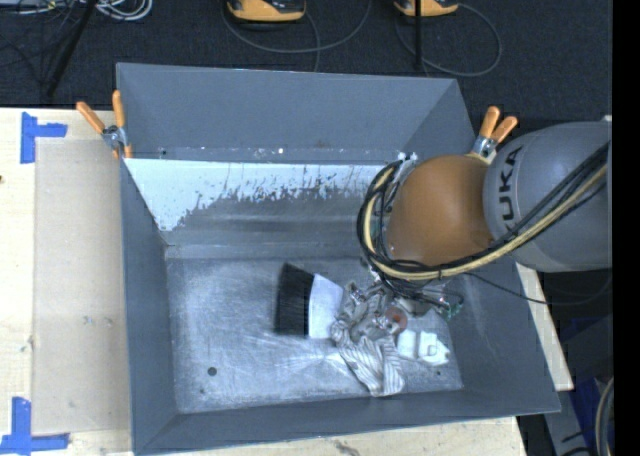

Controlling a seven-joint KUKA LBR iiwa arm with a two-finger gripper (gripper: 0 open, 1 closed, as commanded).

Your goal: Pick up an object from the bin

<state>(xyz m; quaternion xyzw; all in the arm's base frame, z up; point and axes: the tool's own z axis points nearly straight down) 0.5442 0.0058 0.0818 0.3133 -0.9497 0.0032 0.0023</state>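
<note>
Grey bin, with the gripper low over the heap at its front right.
We saw it down among a patterned cloth, a black brush and a small white piece, but could not tell whether it was spread or closed. We judged that a clean pick meant closing on one thing only, then lifting straight up.

Tool partly hidden under orange cover, heap items indistinct, arm cut off right

You see a grey bin with a pale-scuffed floor, a black brush, a grey-and-white patterned cloth, a small white piece and the arm's orange-brown cover.
</note>
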